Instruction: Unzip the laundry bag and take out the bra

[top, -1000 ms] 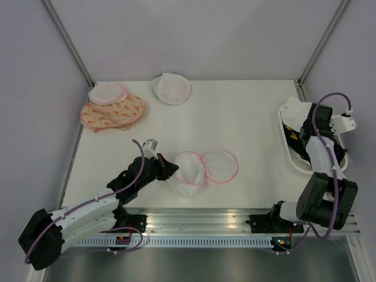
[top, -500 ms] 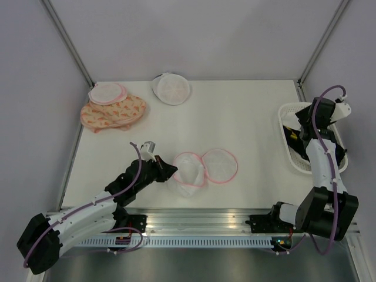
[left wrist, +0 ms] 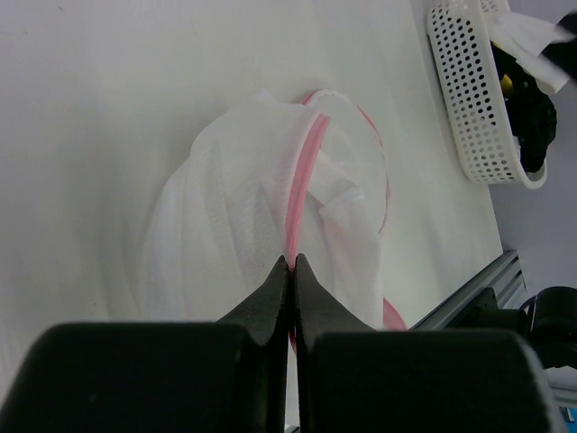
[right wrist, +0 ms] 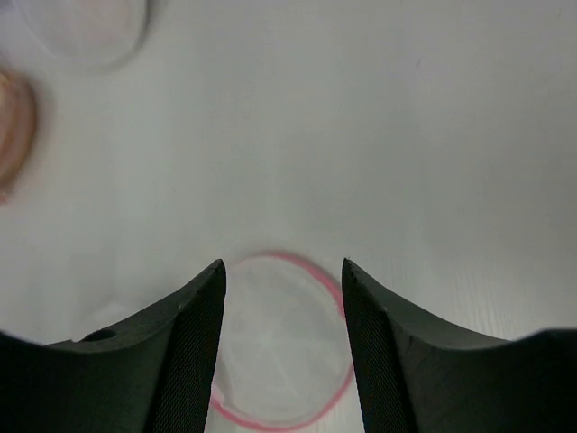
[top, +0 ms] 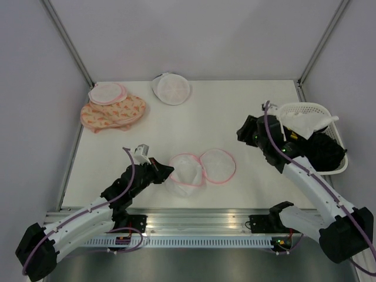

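**Swinging back toward the laundry bag (top: 191,171), free arm leaves the basket (top: 329,108)**

Far off at 10 o'clock on the table (top: 235,106), a pink-edged round case (top: 107,93) sits on an orange patterned cloth (top: 117,113). Nobody is bothering it. The left gripper (top: 160,172) is low at about 7 o'clock. From its own camera the two fingers are pressed together on the pink zipper rim of the bag (left wrist: 234,225), holding the rim up. It has barely shifted over the last second, so it looks to be serving as the anchor. A plain white round case (top: 171,88) lies at 12 o'clock, well apart from the work.

The laundry bag lies at 6 o'clock, unzipped, its two domed halves spread side by side. The left half is crumpled under the pinch and the right half is flat and round.

The real change is on the right. A second ago that arm was reaching over the basket at 3 o'clock. Now it has swung inward, and the right gripper (top: 247,132) hangs above the table at about 3 o'clock, just to the right of the bag. Its fingers are spread wide with nothing between them, and its camera looks down on the flat half (right wrist: 279,356).

A white cloth (top: 302,120) lies on top of the basket's contents. I would guess that is the bra, already dropped off. I cannot tell whether anything is left inside the crumpled half.
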`<move>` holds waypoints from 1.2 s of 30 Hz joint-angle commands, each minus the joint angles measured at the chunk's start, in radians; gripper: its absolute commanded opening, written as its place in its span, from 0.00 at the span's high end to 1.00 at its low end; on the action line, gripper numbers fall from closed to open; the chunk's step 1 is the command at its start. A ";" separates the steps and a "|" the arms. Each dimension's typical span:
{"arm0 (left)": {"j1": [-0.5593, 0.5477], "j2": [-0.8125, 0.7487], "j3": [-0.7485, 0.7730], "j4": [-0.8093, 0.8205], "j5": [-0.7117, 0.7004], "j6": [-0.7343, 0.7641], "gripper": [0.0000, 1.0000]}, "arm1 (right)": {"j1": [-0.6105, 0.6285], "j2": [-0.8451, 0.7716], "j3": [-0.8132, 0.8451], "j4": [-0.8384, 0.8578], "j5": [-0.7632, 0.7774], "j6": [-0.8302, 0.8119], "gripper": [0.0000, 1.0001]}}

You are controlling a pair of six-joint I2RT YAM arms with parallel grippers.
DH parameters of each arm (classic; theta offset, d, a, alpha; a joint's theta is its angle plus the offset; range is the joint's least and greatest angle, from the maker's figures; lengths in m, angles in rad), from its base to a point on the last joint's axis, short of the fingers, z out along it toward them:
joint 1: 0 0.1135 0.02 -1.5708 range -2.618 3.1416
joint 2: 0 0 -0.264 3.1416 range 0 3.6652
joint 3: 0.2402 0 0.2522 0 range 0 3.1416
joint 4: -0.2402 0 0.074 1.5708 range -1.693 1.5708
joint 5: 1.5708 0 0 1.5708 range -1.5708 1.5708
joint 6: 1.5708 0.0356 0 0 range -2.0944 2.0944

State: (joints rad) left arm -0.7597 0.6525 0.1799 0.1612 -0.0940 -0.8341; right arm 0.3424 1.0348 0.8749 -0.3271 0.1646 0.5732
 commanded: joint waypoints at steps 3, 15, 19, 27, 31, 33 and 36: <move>-0.003 -0.031 -0.026 -0.003 -0.046 -0.051 0.98 | 0.223 0.068 -0.131 -0.079 0.160 0.068 0.40; -0.004 -0.044 -0.048 0.011 -0.041 -0.074 0.98 | 0.342 0.241 -0.237 -0.064 0.326 0.258 0.50; -0.004 -0.036 -0.054 0.024 -0.041 -0.080 0.98 | 0.343 0.298 -0.269 -0.007 0.291 0.277 0.53; -0.004 -0.036 -0.054 0.032 -0.038 -0.083 0.98 | 0.345 0.353 -0.315 0.086 0.260 0.289 0.77; -0.004 -0.037 -0.048 0.037 -0.026 -0.080 0.98 | 0.345 0.357 -0.324 0.082 0.286 0.297 0.99; -0.004 -0.054 -0.042 0.028 -0.023 -0.071 0.89 | 0.345 0.312 -0.320 0.056 0.317 0.301 1.00; -0.004 -0.089 -0.030 -0.002 -0.033 -0.056 0.44 | 0.345 0.213 -0.286 -0.019 0.380 0.275 1.00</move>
State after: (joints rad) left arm -0.7597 0.5957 0.1352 0.1558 -0.1223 -0.8932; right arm 0.6846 1.3441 0.5743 -0.2775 0.4610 0.8528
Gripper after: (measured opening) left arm 0.490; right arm 0.007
